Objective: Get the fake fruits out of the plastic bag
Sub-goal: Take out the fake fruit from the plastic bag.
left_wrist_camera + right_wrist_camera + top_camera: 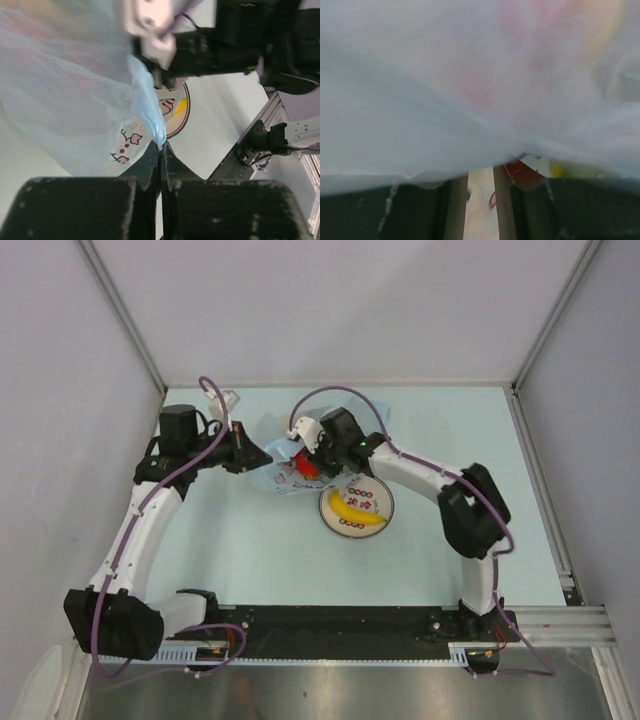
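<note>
**Overhead view, read from the near edge to the far side.** Both arms rise from their bases at the near edge of the pale table (250,550). Nearest to the bases we find a patterned white plate (386,502). The yellow banana (355,512) lies on it, outside the bag.

Just beyond the plate, at its far-left side, sits the crumpled light-blue plastic bag (272,478). A red fruit (305,468) shows near the bag's middle, under the right arm's wrist.

The left gripper (160,149) reaches the bag from the left. In its wrist view we see the jaws pressed together on a twisted pinch of blue film, with the rest of the bag billowing up and to the left.

The right gripper (480,182) comes in from the right, over the red fruit. In its wrist view the film drapes across the fingertips. A narrow gap separates the jaws and a red surface shows beside one finger, but we cannot tell whether anything is clamped.
</note>
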Motion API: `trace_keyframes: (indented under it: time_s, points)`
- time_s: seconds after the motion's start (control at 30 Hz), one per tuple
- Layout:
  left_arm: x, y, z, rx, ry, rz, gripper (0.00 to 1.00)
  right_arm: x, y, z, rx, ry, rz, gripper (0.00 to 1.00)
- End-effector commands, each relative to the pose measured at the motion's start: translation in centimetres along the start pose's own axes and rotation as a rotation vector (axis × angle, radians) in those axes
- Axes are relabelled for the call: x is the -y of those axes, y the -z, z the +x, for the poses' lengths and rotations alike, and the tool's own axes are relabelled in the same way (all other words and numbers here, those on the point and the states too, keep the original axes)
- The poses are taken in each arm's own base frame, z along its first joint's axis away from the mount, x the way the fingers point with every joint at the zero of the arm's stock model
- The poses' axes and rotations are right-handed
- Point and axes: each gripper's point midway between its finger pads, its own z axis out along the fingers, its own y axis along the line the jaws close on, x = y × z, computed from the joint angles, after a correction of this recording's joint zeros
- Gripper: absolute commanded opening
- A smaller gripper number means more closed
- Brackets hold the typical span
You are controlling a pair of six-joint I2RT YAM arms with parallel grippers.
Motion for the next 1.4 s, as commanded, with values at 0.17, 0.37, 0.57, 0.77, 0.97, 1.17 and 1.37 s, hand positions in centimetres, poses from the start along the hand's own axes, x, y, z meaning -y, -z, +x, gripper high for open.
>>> trace_keyframes:
  time_s: [0.17,0.37,0.57,0.77,0.97,1.17,1.37]
  points:
    - [1.7,1.5,-0.1,0.053,-0.138,-0.034,0.0,9.1,-4.4,-2.8,0.064,-0.204,0.251,0.49]
    - [2.4,0.7,0.3,0.016,-0.181,-0.009,0.0,9.7,-8.5,-1.1,0.015,-0.223,0.24,0.58]
    - [1.9,-0.2,-0.7,0.01,-0.182,-0.011,0.0,9.2,-11.2,-0.7,0.011,-0.233,0.174,0.55]
    - [1.4,-1.0,-1.6,0.017,-0.172,-0.027,0.0,10.2,-8.9,-3.1,0.056,-0.213,0.2,0.18]
    - [1.7,-2.0,-4.9,0.093,-0.167,-0.014,0.0,11.1,-0.8,-6.6,0.093,-0.184,0.254,0.04]
    - [2.1,-2.8,-8.5,0.18,-0.138,-0.006,0.0,9.7,7.6,-7.6,0.091,-0.194,0.324,0.0]
    - [3.1,-2.9,-11.2,0.252,-0.123,0.021,0.0,4.7,12.2,-5.3,0.026,-0.121,0.245,0.0]
